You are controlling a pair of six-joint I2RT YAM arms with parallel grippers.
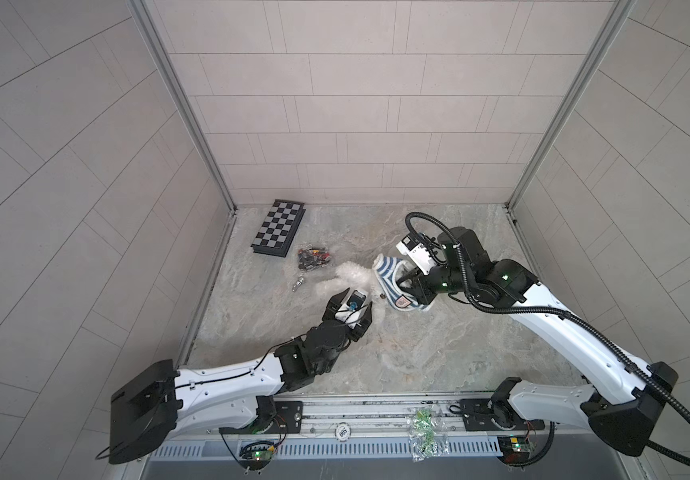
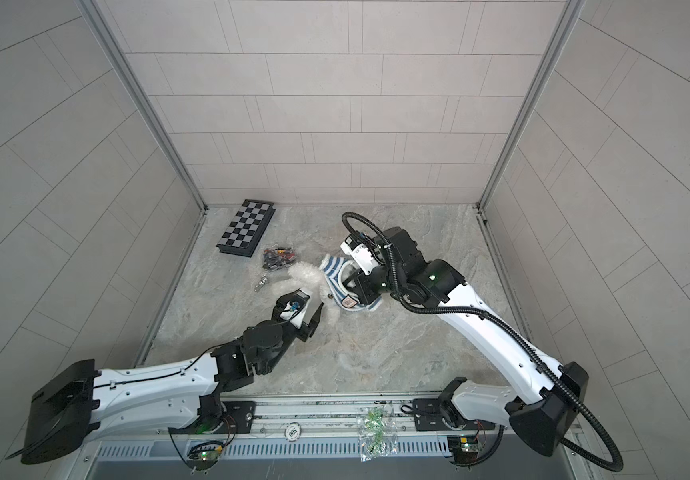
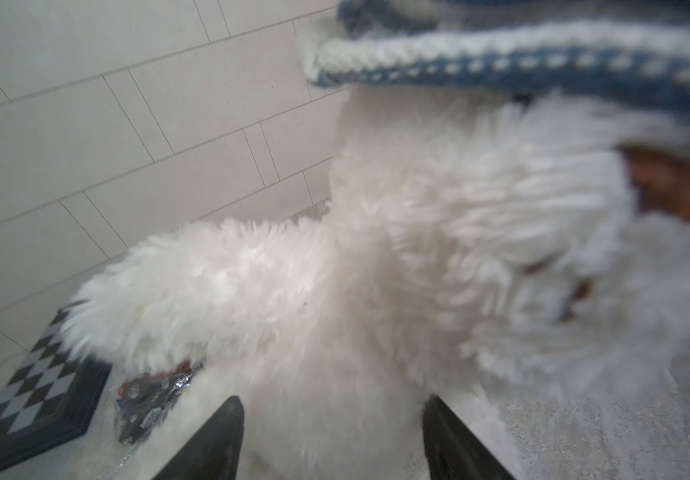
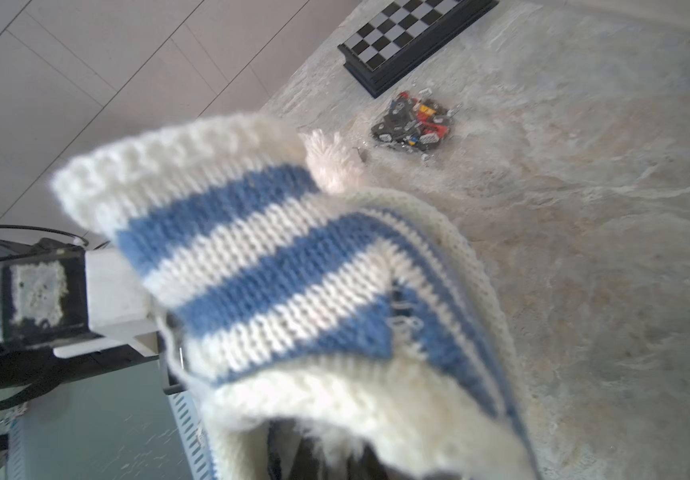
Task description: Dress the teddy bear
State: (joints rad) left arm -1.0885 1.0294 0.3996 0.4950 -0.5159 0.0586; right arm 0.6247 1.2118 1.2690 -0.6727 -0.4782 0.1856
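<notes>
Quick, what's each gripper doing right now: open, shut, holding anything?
Left gripper: open, with teddy bear fur between its jaws.
Right gripper: shut on the striped sweater.

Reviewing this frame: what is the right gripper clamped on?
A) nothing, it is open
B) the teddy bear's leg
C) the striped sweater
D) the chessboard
C: in a top view the right gripper is shut on the edge of the striped sweater, whose knit drapes over it in the right wrist view; the chessboard lies apart.
</notes>
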